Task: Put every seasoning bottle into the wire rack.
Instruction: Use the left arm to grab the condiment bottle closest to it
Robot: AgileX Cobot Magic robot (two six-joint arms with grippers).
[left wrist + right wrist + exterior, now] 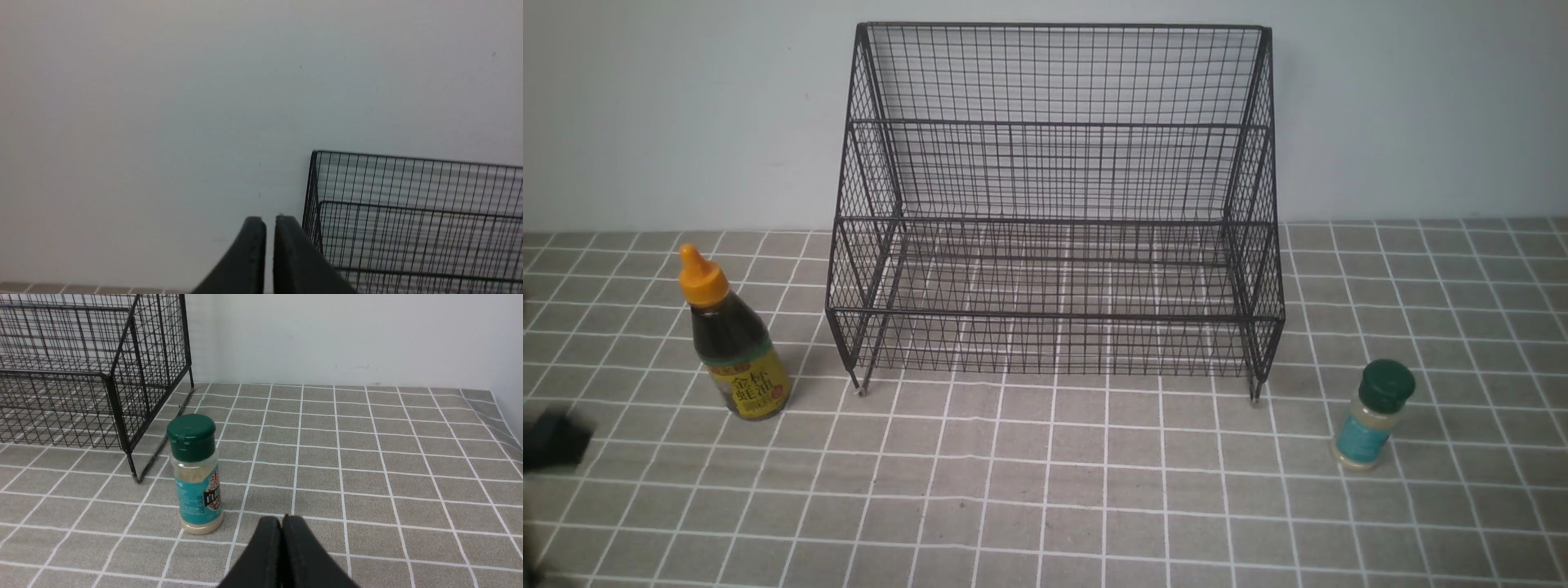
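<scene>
White wall [1045, 10] rises behind a bench [980, 506] covered in grey squares with pale lines. Near its left side, the left gripper [269, 223] has its jaws parted by a narrow slit, with only air between the tips; in the front view that arm is a dark blur at the edge. The right gripper [282, 522] has its jaws pressed together, tip against tip, clear of everything around them.

The sauce bottle [737, 335] stands upright on the bench, beyond the left jaws and a bit to their right as the front view shows it. It has dark contents, an orange nozzle cap [703, 282] and a yellow-green label with Chinese characters. Out beyond the tips of the right jaws, and apart from them, the shaker [195, 473] stands upright too, a small clear jar of pale contents under a dark green lid, with a teal label.

Farther from the right jaws than the shaker, the black wire rack [1054, 314] stands close to the wall, between the two bottles. Its sloped mesh sides stand between them and its inside, and wire bars cross its front.
</scene>
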